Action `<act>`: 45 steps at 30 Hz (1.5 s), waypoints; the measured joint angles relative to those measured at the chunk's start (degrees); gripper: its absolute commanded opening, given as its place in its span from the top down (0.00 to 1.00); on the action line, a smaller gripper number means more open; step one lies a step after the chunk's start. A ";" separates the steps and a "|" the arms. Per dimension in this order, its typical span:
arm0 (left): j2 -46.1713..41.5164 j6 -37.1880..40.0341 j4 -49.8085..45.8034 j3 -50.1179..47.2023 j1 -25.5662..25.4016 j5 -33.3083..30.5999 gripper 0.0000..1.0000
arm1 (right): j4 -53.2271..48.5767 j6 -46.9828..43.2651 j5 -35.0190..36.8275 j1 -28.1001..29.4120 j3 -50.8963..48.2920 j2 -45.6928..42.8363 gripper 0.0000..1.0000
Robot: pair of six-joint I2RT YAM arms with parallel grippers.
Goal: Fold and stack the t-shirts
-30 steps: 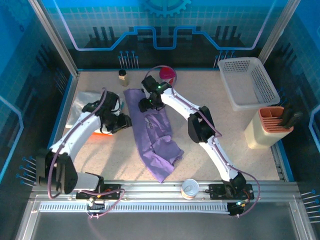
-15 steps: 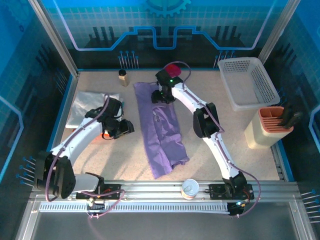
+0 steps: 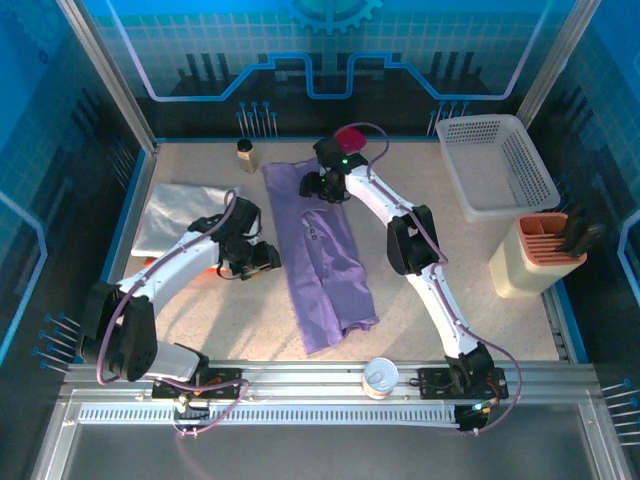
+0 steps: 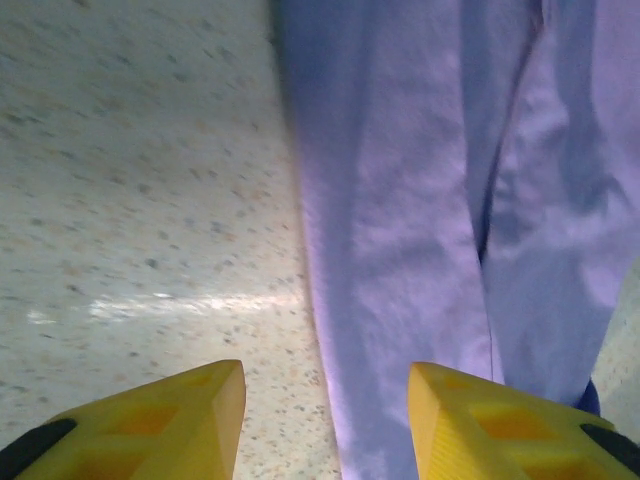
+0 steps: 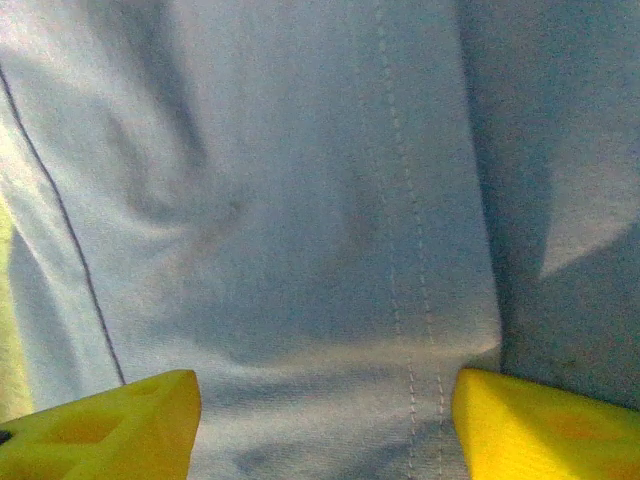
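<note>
A lavender-purple t-shirt lies as a long narrow strip down the middle of the table. My right gripper hovers over its far end, jaws open; in the right wrist view the yellow fingers stand wide apart above flat cloth with a stitched seam. At the shirt's left edge sits my left gripper, open, and the cloth edge runs between its fingertips. A folded white t-shirt lies at the left. A bit of an orange one peeks out under the left arm.
A white mesh basket stands at the back right, with a cream and orange holder in front of it. A tin can sits at the near edge. A small bottle and a dark red object stand at the back.
The purple shirt's far end has shifted right and the strip lies straighter. My right gripper moved right and back with it. My left gripper slid right to the shirt's left edge.
</note>
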 measured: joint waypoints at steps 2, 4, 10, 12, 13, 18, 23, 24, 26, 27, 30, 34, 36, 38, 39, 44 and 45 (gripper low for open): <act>-0.17 -1.66 2.01 -2.75 -2.03 1.25 0.54 | 2.93 0.68 -1.57 -0.02 0.00 0.52 0.30; -0.68 -4.02 3.72 -6.47 -4.39 2.40 0.54 | 5.33 0.74 -2.86 0.00 0.00 0.85 0.26; -2.32 -9.22 7.74 -14.01 -7.82 4.07 0.50 | 7.93 -2.27 -3.34 0.07 -4.85 -2.16 0.04; -2.38 -10.23 8.46 -14.62 -7.82 4.04 0.50 | 8.11 -3.74 -2.95 0.11 -10.93 -6.69 0.00; -2.38 -10.56 8.92 -14.62 -7.82 4.07 0.50 | 8.00 -4.61 -2.78 0.11 -13.92 -9.22 0.00; -2.36 -12.39 12.26 -14.62 -8.24 5.42 0.51 | 8.04 -8.28 -0.72 0.11 -28.33 -25.44 0.00; -2.71 -14.80 15.58 -16.76 -10.38 8.07 0.52 | 7.82 -11.08 -0.13 -0.17 -40.76 -41.86 0.04; -2.97 -15.50 16.26 -17.73 -11.02 8.66 0.52 | 7.52 -11.61 -0.52 -0.37 -43.69 -44.85 0.09; -3.63 -17.16 17.49 -19.54 -12.44 9.46 0.52 | 7.39 -12.63 -1.14 -0.85 -50.01 -49.99 0.16; -4.11 -18.18 18.16 -20.50 -13.40 9.92 0.52 | 7.26 -13.20 -1.46 -1.20 -54.10 -52.59 0.23; -6.05 -22.03 20.76 -23.17 -16.24 10.71 0.52 | 6.86 -13.31 -2.21 -2.32 -66.71 -59.04 0.43; -9.25 -26.88 23.80 -26.16 -19.76 10.69 0.52 | 6.45 -11.63 -4.07 -4.37 -83.08 -67.06 0.50; -10.97 -29.66 24.98 -27.43 -21.62 10.29 0.52 | 6.03 -10.49 -4.79 -5.05 -89.15 -70.73 0.50; -12.44 -32.06 26.05 -28.61 -23.30 9.55 0.52 | 5.75 -9.42 -5.22 -5.14 -93.35 -73.75 0.50; -13.00 -33.22 26.73 -29.18 -24.11 9.14 0.52 | 5.70 -8.81 -5.55 -5.16 -95.47 -75.34 0.50; -12.92 -37.53 29.90 -30.45 -27.02 7.21 0.53 | 5.75 -5.90 -7.15 -5.18 -102.86 -78.90 0.52; -12.31 -38.25 31.06 -30.45 -27.41 6.97 0.53 | 6.10 -5.14 -7.96 -5.20 -104.21 -78.95 0.52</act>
